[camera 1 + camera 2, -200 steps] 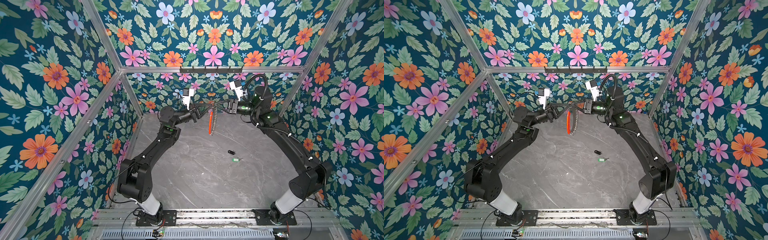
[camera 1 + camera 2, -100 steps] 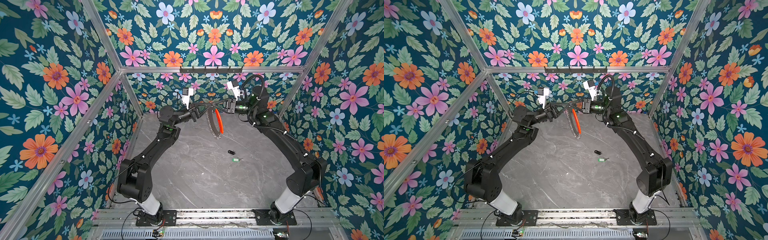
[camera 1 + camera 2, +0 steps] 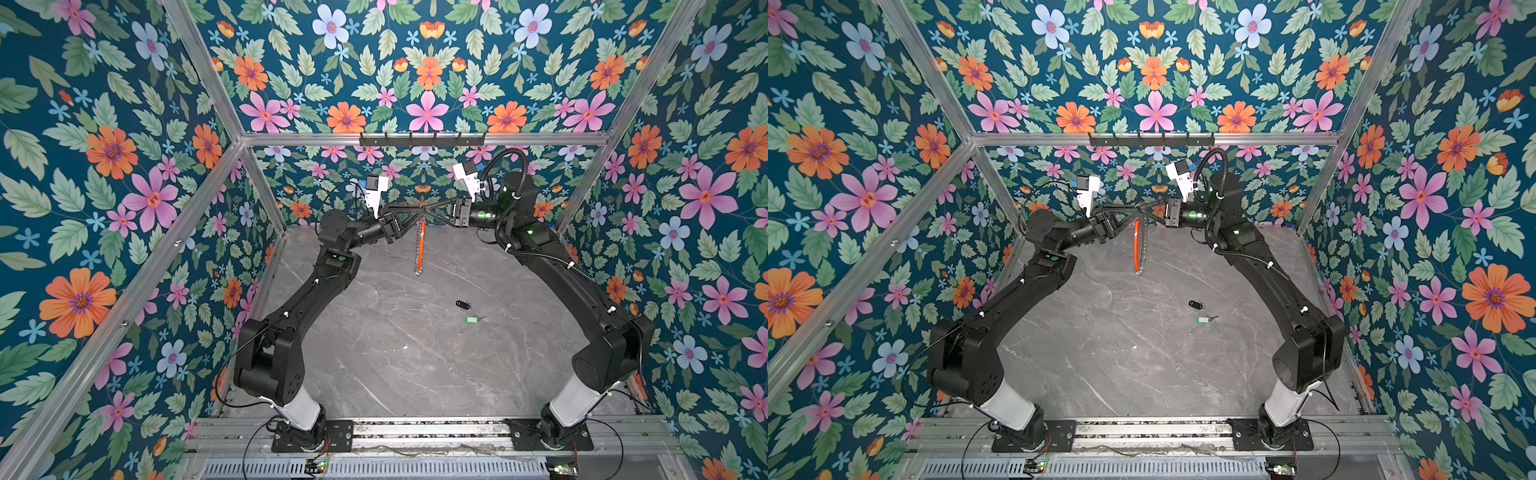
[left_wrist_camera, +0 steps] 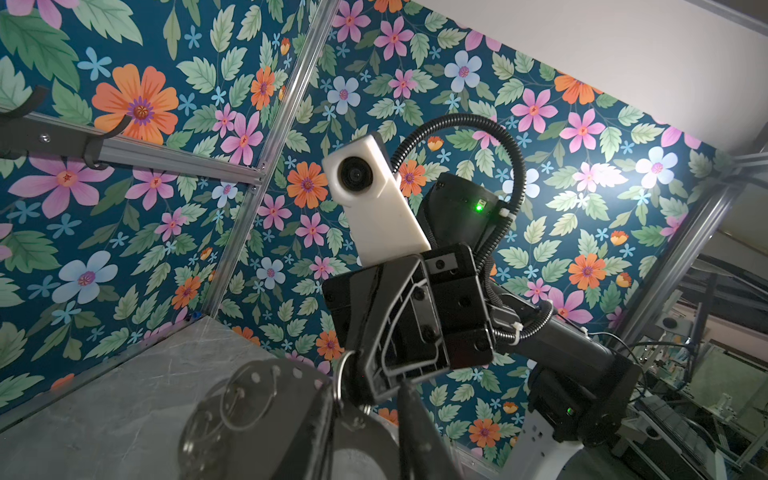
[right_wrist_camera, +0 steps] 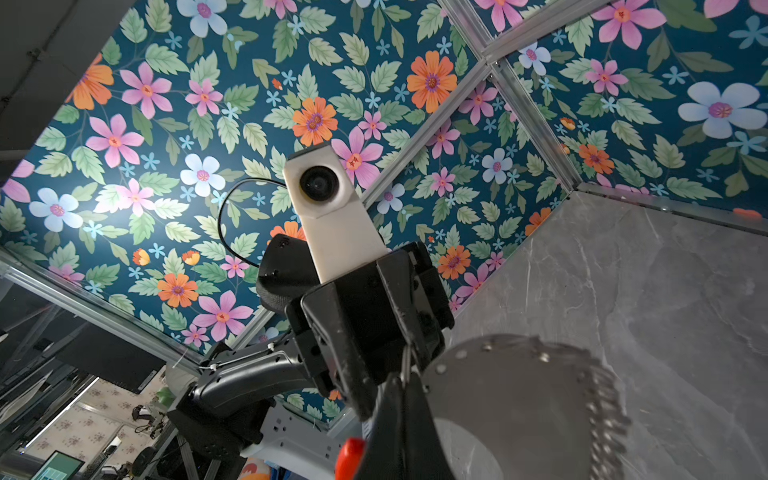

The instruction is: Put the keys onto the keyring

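Grey keyring [image 3: 420, 249], red-orange arc, hangs edge-on; right fingers [image 5: 399, 428] clamped on it, left fingers [image 4: 417, 432] apart.

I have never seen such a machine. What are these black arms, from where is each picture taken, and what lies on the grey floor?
The left arm and the right arm are robots; each ends in a claw. Two pictures look down on the whole cell from above. The other two come from a camera on each wrist, so each shows the opposite arm close up. On the grey table lie two small keys, apart: one with a black fob, one with a green tag. The keyring, a grey hoop with an orange part, hangs in the air where the claws meet. The right claw is shut on it. The left claw has its jaws around it; whether it grips, I cannot tell.
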Robot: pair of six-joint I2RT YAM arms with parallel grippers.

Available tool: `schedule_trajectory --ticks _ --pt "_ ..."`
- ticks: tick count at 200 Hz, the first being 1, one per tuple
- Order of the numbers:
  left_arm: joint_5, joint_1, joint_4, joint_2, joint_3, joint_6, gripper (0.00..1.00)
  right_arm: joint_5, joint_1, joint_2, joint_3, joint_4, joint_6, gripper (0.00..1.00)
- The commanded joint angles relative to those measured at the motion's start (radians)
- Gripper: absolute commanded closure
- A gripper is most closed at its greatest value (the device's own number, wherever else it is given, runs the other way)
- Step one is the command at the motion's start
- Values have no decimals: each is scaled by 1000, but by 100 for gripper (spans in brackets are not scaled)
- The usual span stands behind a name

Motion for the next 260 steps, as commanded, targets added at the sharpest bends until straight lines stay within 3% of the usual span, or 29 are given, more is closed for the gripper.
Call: schedule_trajectory --ticks 1,71,101,127,167,204,260 --pt "13 10 -112 -32 8 118 68 23 1 2 35 -110 -109 100" --pt "20 37 -430 -77 47 363 68 140 3 58 253 -599 -500 100" --pt "12 45 -519 -82 51 485 68 293 26 76 335 -773 -715 100" --pt "7 45 -564 -83 53 579 68 350 40 89 358 -842 -861 100" --pt "45 44 -556 -62 55 594 69 363 47 149 458 -974 -964 100" --pt "98 43 -424 -61 -17 585 67 423 75 194 524 -1050 -1037 100" --pt "132 40 -465 -30 -19 715 67 529 112 212 535 -1091 -1133 100"
